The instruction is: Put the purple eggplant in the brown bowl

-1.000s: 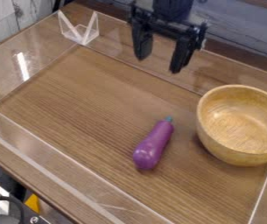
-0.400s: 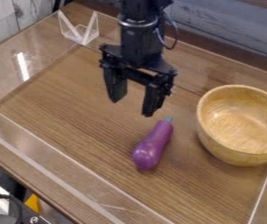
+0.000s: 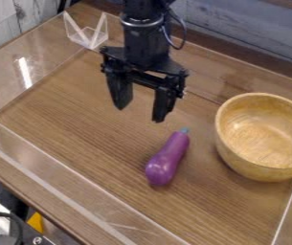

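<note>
Claw (image 3: pixel 141 99) released, fingers spread, pointing down over desk (image 3: pixel 72 105) middle, above and apart from eggplant (image 3: pixel 168 159). Eggplant lies on desk, just left of bowl (image 3: pixel 264 135) at right edge.

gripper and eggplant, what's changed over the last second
The gripper has travelled left and down across the picture, from the top edge near the brown bowl to a spot over the table up and left of the purple eggplant. Its fingers are open, as before, and hold nothing. The eggplant and bowl have not moved; the bowl is empty.
</note>
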Robot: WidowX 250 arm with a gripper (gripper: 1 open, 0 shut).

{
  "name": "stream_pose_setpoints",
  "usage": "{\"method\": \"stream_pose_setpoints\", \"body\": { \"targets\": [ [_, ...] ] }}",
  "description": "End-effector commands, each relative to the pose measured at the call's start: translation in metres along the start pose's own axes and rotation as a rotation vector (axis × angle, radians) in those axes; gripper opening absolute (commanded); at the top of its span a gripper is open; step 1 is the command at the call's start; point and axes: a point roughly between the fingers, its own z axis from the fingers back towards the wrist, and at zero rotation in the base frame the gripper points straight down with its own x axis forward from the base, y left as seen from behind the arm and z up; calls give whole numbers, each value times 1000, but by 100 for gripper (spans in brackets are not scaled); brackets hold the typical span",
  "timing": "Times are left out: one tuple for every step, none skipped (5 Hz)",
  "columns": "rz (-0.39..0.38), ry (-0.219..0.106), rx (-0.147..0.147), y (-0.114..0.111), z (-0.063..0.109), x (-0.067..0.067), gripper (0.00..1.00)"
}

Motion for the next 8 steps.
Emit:
{"method": "stream_pose_setpoints", "body": {
  "targets": [
    [50,-53,-5,1,17,2,100],
    [94,-53,-10,1,23,1,100],
    [39,-44,-13,3,14,1,100],
    [-17,-37,-16,5,6,1,100],
    [-23,-47,-23,-21,9,-1,100],
    [-33,-59,-29,-46,14,-1,0],
    [-66,-80,-26,-47,3,11,0],
    [-95,-81,-25,-46,-6,21,100]
  ]
}}
